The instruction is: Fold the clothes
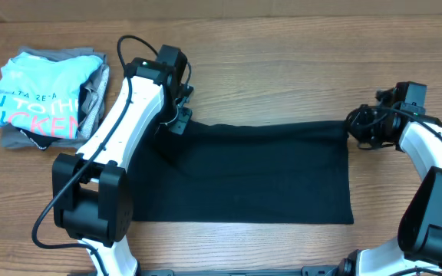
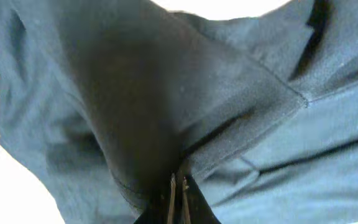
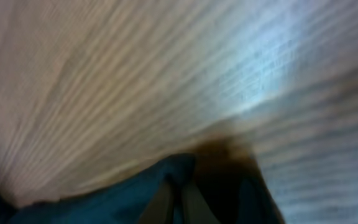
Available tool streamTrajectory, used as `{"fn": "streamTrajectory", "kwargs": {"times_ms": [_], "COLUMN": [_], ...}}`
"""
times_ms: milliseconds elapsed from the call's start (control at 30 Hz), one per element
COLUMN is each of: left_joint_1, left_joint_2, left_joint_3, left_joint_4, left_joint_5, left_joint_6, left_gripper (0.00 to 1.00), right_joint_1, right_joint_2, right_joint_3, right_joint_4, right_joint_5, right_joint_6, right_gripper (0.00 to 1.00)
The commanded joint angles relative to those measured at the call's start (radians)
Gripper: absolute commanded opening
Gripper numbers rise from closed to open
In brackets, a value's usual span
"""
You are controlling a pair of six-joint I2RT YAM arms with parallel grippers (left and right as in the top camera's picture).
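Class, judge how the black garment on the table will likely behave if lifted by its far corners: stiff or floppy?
Probably floppy: the black garment bunches into soft folds at the left tool. Likely light, since it lies thin and flat on the table. It should sag when lifted.

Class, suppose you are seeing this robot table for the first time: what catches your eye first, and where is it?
The wide black cloth spread flat across the middle of the wooden table stands out first, its two far corners pinched by the left hand and the right hand. Next comes the pile of folded clothes at the table's left end, a turquoise printed shirt on top.
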Motion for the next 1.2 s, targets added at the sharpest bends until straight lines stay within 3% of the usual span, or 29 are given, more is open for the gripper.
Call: {"fn": "streamTrajectory", "kwargs": {"times_ms": [0,433,867,933,1000,1067,1167], "left_joint_1": [0.005,0.005,0.005,0.005,0.005,0.006,0.015], "left_joint_2": [-0.031,-0.031,-0.031,-0.031,-0.031,-0.031,-0.031], "left_joint_3": [0.020,0.019,0.000,-0.005,-0.005,-0.005,-0.005], "left_joint_4": [-0.077,-0.306,-0.436,-0.441,-0.447,-0.446,-0.438], "left_joint_5": [-0.011,0.058,0.108,0.110,0.110,0.098,0.045], "left_joint_6": [0.020,0.020,0.028,0.028,0.027,0.027,0.005], "left_gripper": [0.04,0.06,0.16,0.23,0.34,0.37,0.37], "right_joint_1": [-0.005,-0.005,-0.005,-0.005,-0.005,-0.005,-0.005], "right_joint_2": [-0.067,-0.145,-0.145,-0.145,-0.145,-0.145,-0.145], "right_joint_3": [0.015,0.014,0.013,0.013,0.013,0.013,0.013], "right_joint_4": [-0.059,-0.443,-0.577,-0.590,-0.593,-0.595,-0.595], "right_joint_5": [-0.031,0.109,0.270,0.273,0.294,0.305,0.303], "right_joint_6": [-0.031,-0.030,-0.031,-0.035,-0.034,-0.034,-0.034], "right_gripper": [0.04,0.04,0.05,0.14,0.41,0.49,0.53]}}
